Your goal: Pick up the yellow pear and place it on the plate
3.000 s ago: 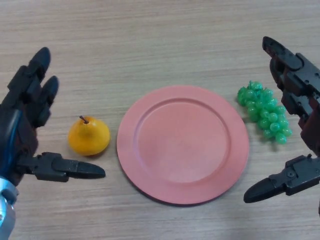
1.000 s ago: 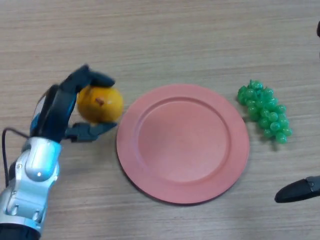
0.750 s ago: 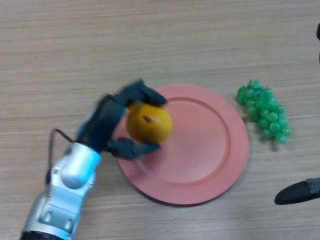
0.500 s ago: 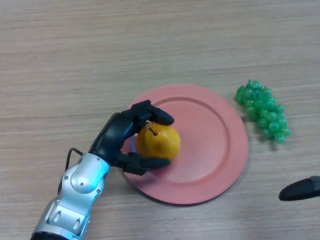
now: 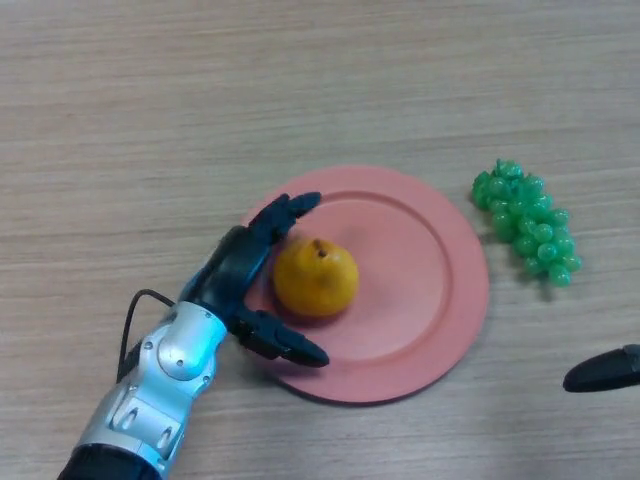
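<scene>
The yellow pear stands upright on the left part of the pink plate, stem up. My left hand is beside it on its left, open, with fingers spread above the pear and the thumb below it, a small gap showing around the fruit. Only a dark fingertip of my right hand shows at the right edge, well away from the plate.
A bunch of green grapes lies on the wooden table just right of the plate's upper right rim.
My left hand carried the pear from the table onto the plate, set it down and opened its fingers away from it. The right hand has drawn back to the right edge.
</scene>
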`<state>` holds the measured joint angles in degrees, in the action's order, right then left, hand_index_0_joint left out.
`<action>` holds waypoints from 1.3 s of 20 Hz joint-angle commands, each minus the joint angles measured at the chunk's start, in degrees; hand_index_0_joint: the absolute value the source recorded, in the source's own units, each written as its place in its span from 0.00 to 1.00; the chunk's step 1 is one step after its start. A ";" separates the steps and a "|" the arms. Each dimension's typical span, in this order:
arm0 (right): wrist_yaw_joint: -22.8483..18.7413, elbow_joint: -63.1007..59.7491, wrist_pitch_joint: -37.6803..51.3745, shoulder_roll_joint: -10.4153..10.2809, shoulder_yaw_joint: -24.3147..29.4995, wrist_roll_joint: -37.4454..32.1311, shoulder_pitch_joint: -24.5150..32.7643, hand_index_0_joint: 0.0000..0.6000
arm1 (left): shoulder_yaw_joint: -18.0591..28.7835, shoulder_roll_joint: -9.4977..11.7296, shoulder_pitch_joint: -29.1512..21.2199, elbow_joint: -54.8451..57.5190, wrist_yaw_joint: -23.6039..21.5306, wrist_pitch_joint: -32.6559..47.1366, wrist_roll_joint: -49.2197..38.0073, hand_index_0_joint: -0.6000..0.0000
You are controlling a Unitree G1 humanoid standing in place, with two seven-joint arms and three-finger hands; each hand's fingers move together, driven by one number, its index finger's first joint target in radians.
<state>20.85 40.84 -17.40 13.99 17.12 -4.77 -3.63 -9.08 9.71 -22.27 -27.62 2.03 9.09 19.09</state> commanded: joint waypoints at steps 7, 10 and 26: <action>-1.09 -0.55 8.43 2.92 0.52 -1.20 2.24 0.00 | 14.79 5.99 11.03 41.09 6.31 -9.56 -21.03 1.00; -0.38 0.34 6.91 2.68 0.05 -3.50 2.09 0.00 | 18.98 6.94 16.82 48.49 7.58 -12.09 -26.64 1.00; -2.19 1.14 3.68 2.31 -5.15 -2.44 3.81 0.00 | 26.18 8.01 20.97 60.04 9.11 -18.69 -30.83 1.00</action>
<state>20.79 39.01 -19.10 14.84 10.29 -5.08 -1.52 14.07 15.53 0.16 28.97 12.01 -15.08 -10.74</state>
